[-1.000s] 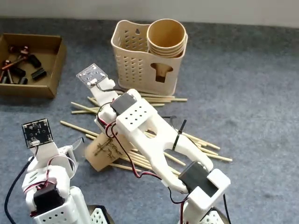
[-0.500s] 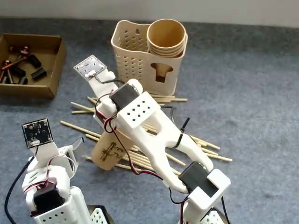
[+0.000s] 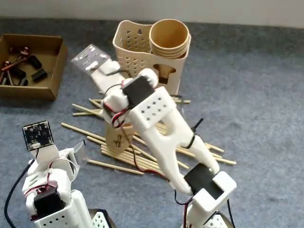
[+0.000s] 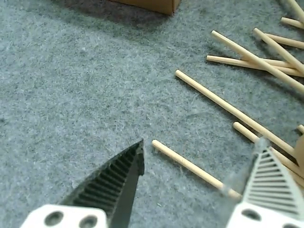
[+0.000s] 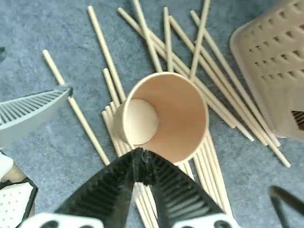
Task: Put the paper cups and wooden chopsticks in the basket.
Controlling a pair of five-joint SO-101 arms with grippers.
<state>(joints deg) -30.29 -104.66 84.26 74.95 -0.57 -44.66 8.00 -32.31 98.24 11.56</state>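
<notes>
The grey carpeted table [image 3: 256, 85] is carrying everything. The right arm [image 3: 161, 128] is stretching from the near edge toward the centre. The basket [image 3: 135, 61] is standing at the far side, and a stack of paper cups [image 3: 169, 35] is sitting inside its right part. A cardboard box [image 3: 28, 90] of small parts is resting at the far left. The right gripper [image 5: 142, 164] is pinching the rim of a single paper cup [image 5: 166, 118] between closed fingers, holding it tilted over the pile, near the basket. The wooden chopsticks [image 3: 142, 156] are lying scattered on the carpet at centre. The left gripper [image 4: 199, 145] is hovering at the near left, fingers spread wide over one chopstick [image 4: 190, 166].
</notes>
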